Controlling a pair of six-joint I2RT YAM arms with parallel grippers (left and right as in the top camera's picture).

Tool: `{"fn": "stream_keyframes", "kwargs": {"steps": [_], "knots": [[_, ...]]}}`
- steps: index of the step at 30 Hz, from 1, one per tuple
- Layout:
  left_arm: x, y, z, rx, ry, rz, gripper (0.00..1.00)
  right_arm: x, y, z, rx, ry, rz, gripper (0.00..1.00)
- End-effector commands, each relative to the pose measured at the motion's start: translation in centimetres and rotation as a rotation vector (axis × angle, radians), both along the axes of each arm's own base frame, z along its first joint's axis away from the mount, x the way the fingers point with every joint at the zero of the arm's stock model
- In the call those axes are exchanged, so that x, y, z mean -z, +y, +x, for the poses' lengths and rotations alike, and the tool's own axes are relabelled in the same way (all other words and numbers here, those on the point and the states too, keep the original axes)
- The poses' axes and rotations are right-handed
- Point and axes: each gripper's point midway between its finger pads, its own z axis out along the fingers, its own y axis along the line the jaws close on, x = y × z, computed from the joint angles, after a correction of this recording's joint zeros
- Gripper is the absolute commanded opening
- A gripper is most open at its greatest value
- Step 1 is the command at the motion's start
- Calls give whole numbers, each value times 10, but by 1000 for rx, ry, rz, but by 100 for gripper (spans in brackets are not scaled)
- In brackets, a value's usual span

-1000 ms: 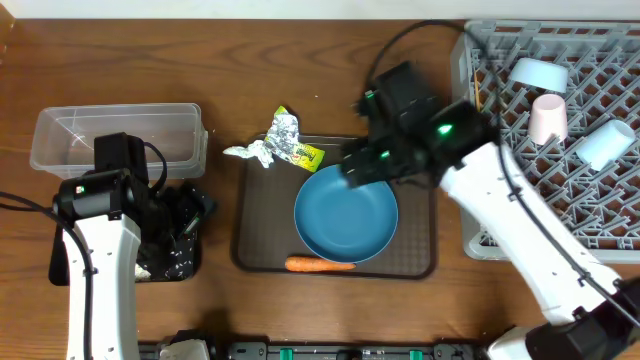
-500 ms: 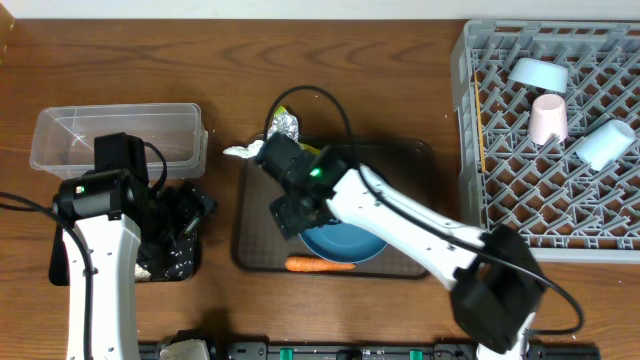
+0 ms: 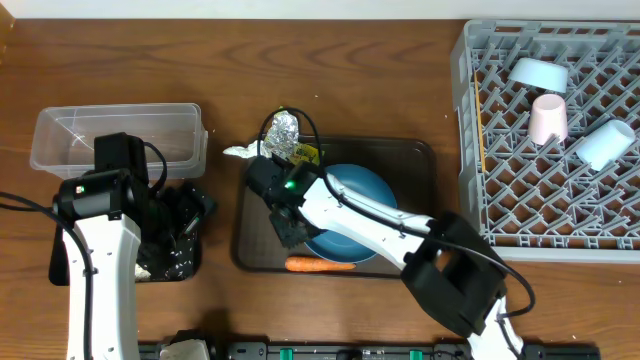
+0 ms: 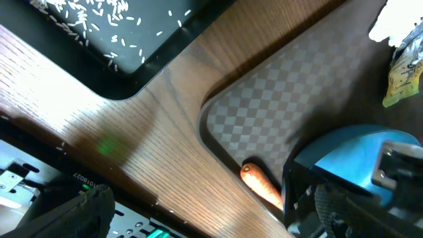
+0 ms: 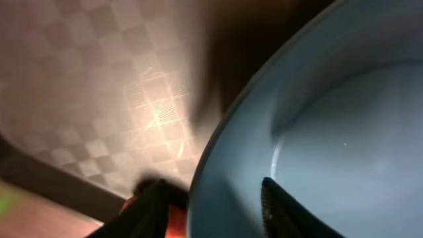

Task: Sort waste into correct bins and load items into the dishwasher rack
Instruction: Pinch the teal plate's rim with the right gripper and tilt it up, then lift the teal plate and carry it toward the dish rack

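The large dark blue bowl (image 3: 355, 215) (image 5: 330, 119) sits on the brown serving tray (image 3: 420, 160). My right gripper (image 3: 290, 225) (image 5: 221, 211) is open astride its left rim, one finger inside and one outside, with the rim not pinched. The orange carrot (image 3: 320, 265) (image 4: 260, 185) lies at the tray's front edge just below. Foil (image 3: 283, 130), the yellow-green wrapper (image 3: 305, 153) and white paper (image 3: 240, 152) lie at the tray's back left corner. My left gripper (image 3: 185, 215) (image 4: 205, 225) hangs wide open and holds nothing, by the black tray (image 3: 175, 255), which holds rice (image 4: 99, 20).
The clear tub (image 3: 120, 135) stands at the back left. The grey rack (image 3: 480, 180) on the right holds a pale blue bowl (image 3: 537, 73), a pink cup (image 3: 547, 118) and a pale blue cup (image 3: 606, 145). My right arm stretches across the brown tray.
My right arm has swung from the bowl's back right side across to its left rim and dropped over it, its jaws narrowing. The left arm has not moved.
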Motion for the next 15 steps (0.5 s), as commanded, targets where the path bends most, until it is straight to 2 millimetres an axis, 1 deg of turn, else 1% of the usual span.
{"fn": "stream_keyframes", "kwargs": {"steps": [1, 11, 15], "knots": [[-3, 3, 1, 0, -8, 12, 100, 9, -3, 1, 23, -23, -46, 36], [-3, 3, 1, 0, -8, 12, 100, 9, -6, 6, 33, -50, -58, 2], [-3, 3, 1, 0, -8, 12, 100, 9, -4, 8, 37, -51, -48, 1]]}}
